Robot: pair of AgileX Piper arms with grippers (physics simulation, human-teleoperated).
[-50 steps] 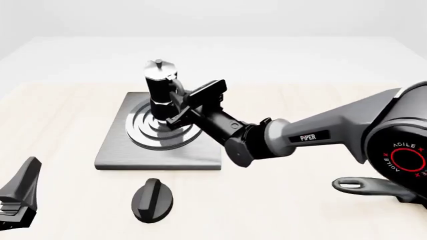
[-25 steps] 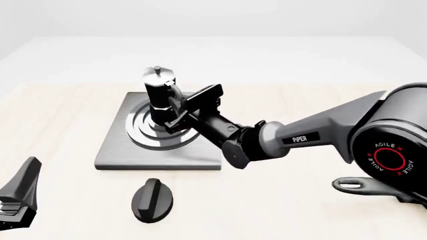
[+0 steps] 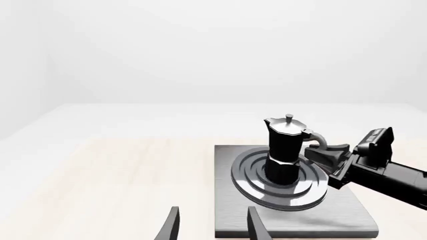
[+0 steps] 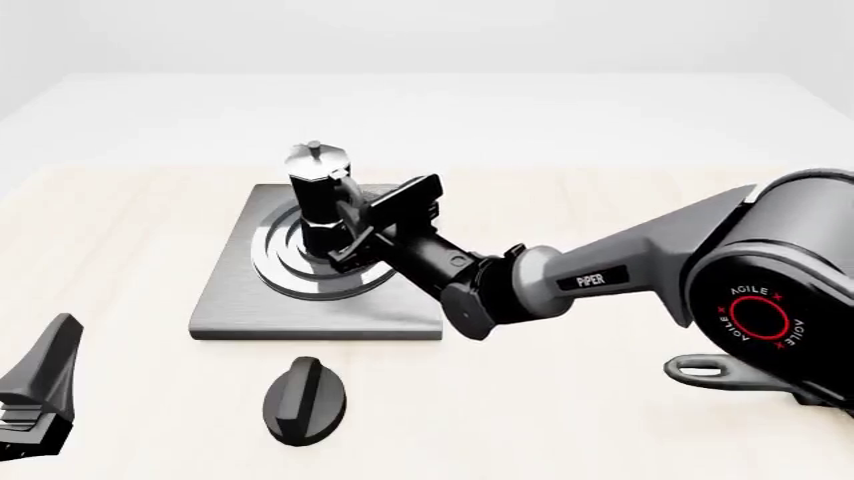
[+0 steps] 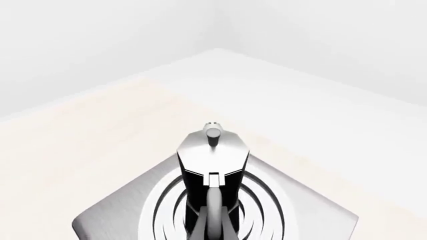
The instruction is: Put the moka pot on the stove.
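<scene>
The moka pot [image 4: 319, 200] stands upright on the stove [image 4: 320, 300], base on the silver burner rings [image 4: 324, 262], a bit toward the far-left part of them in the front view. Against the frame a second ago it sits lower and slightly left – base down on the rings rather than above them – and my right arm's elbow housing has swung further into the picture. Long axis vertical, knob up, silver lid level. Its curved handle [image 3: 315, 141] points toward my right gripper [image 4: 363, 222], that is to the right and a little toward me in the front view; in the right wrist view the handle [image 5: 212, 210] runs straight back at the camera.

My right gripper's fingers [image 3: 330, 158] are at the handle, one either side of it as far as I can see. Contact is hidden by the handle and the gripper body – can't tell whether they are clamped or parted.

My left gripper [image 3: 210, 227] is down at the near-left table corner, well apart from the stove. Its two finger tips [image 3: 172, 225] stand apart with nothing between them – parted, empty.

A black oval knob [image 4: 304, 398] lies on the table [image 4: 120, 250] just in front of the stove's near edge. A dark looped handle [image 4: 727, 372] pokes out under my right arm's base.
</scene>
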